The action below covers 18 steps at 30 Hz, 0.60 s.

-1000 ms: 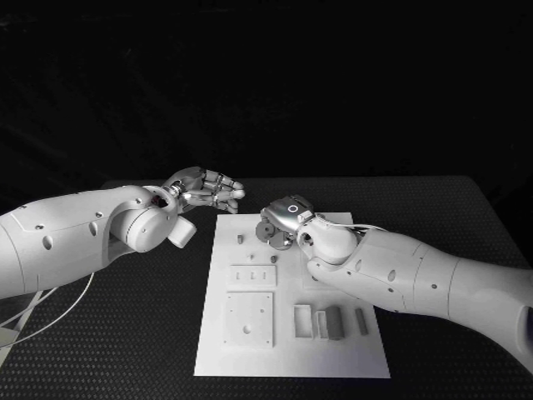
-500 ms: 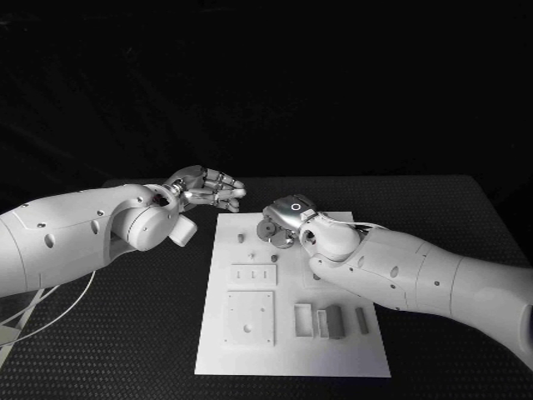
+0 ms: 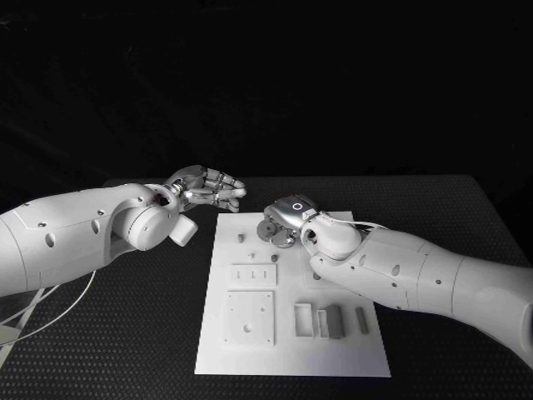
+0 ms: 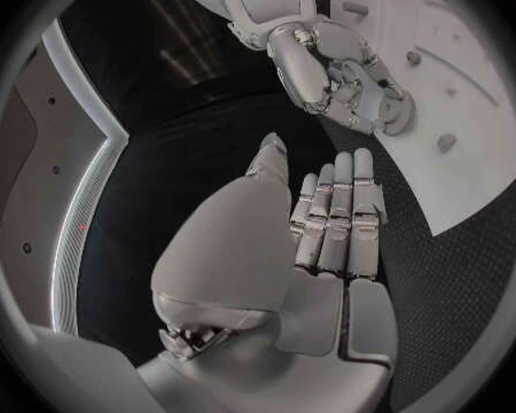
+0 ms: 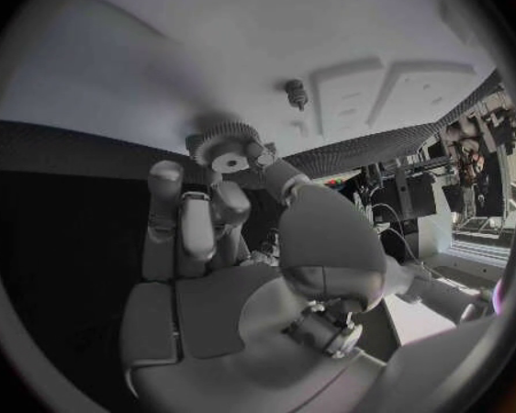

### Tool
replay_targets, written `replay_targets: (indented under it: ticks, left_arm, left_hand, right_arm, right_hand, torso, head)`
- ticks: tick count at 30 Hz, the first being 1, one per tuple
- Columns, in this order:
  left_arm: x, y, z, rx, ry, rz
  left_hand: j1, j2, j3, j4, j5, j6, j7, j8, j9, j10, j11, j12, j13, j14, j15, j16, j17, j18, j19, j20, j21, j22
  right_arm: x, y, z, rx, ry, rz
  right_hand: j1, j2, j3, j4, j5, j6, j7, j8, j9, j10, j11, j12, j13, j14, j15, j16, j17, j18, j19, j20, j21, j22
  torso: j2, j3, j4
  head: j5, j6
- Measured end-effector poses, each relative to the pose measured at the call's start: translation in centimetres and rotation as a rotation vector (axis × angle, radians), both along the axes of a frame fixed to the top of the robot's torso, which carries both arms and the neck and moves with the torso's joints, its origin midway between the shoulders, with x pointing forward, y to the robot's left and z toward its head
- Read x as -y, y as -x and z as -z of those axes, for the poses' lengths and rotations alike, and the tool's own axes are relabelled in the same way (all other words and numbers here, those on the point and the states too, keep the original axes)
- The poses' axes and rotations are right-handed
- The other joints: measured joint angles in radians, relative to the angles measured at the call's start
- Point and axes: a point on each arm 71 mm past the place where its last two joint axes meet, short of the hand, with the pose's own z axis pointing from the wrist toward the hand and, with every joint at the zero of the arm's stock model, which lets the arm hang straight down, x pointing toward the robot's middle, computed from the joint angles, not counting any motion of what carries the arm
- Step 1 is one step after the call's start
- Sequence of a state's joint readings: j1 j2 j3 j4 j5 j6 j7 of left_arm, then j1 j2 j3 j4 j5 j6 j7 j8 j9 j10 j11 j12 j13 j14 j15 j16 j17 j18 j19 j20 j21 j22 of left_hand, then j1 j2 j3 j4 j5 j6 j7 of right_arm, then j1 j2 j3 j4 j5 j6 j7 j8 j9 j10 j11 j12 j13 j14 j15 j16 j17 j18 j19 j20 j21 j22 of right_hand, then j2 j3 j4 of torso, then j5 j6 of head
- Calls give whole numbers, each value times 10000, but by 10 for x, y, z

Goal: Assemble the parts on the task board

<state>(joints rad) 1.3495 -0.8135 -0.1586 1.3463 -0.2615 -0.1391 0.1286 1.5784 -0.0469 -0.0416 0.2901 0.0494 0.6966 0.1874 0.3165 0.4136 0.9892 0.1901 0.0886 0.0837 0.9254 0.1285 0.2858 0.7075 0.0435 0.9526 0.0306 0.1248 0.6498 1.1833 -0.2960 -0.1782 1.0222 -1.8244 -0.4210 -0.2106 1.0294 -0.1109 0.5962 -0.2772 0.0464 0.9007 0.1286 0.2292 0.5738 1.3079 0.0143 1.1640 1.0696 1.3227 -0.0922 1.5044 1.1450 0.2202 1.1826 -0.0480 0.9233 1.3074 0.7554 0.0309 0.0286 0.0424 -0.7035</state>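
The white task board (image 3: pixel 339 350) lies in the middle of the black table. My right hand (image 3: pixel 287 219) hovers over the board's far end and pinches a small toothed gear (image 3: pixel 271 231) between thumb and fingers. The gear (image 5: pixel 226 150) sits at the fingertips in the right wrist view, a little above the board and short of a small peg (image 5: pixel 295 90). Two short pegs (image 3: pixel 241 238) (image 3: pixel 256 256) stand on the board just below the gear. My left hand (image 3: pixel 206 190) hangs off the board's far left corner, holding nothing, its fingers (image 4: pixel 339 216) stretched out side by side.
A square plate with holes (image 3: pixel 253 275) (image 3: pixel 250 317) and an oblong plate with slots sit on the board's left half. Several grey bars (image 3: pixel 331 321) lie at its right near side. My right forearm (image 3: pixel 435 279) crosses the board's right edge. A loose cable (image 3: pixel 51 321) hangs at the table's left.
The right hand with the gear has shifted very slightly. The left hand has stayed where it was.
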Motion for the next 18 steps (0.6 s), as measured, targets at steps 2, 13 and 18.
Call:
replay_targets:
  ticks: [2, 13, 18]
  left_arm:
    - [0, 0, 0, -2, -1, 1]
    - [-1, 0, 0, -9, -7, -14]
    - [0, 0, 0, -10, -5, -6]
  left_hand:
    - [0, 0, 0, 0, 0, 0, 0, 0, 0, 0, 0, 0, 0, 0, 0, 0, 0, -2, 0, 0, 0, 0]
    - [0, 0, 0, 0, 0, 0, 0, 0, -9, 0, 0, 0, 1, 0, 0, -2, 10, 101, 0, 0, 0, 0]
    - [0, 0, 0, 0, 0, 0, 0, 0, -9, 0, 0, 0, 2, 0, 0, -39, 10, 100, 0, 0, 0, 0]
  right_arm:
    - [1, 0, 0, -9, -6, 5]
    - [5, 0, 0, -39, -26, 32]
    - [4, 0, 0, -91, -70, 29]
  right_hand:
    - [0, 0, 0, 1, 0, -20, -11, 0, -1, 0, 0, 0, 7, 0, 0, 0, 5, 0, 0, 1, 0, 0]
    - [0, 0, 1, 0, 0, 116, -32, -1, 39, 1, -1, 0, 28, -1, 1, 0, 23, 0, 0, 3, 0, 0]
    - [0, 0, 1, 0, 0, 115, -31, -1, 35, 2, -2, 1, 28, 0, 1, 0, 6, 0, 0, 4, 0, 0]
  torso:
    - [-1, 0, 0]
    - [-3, 0, 6]
    - [-3, 3, 2]
  head:
    - [0, -10]
    - [8, -64]
    - [13, -70]
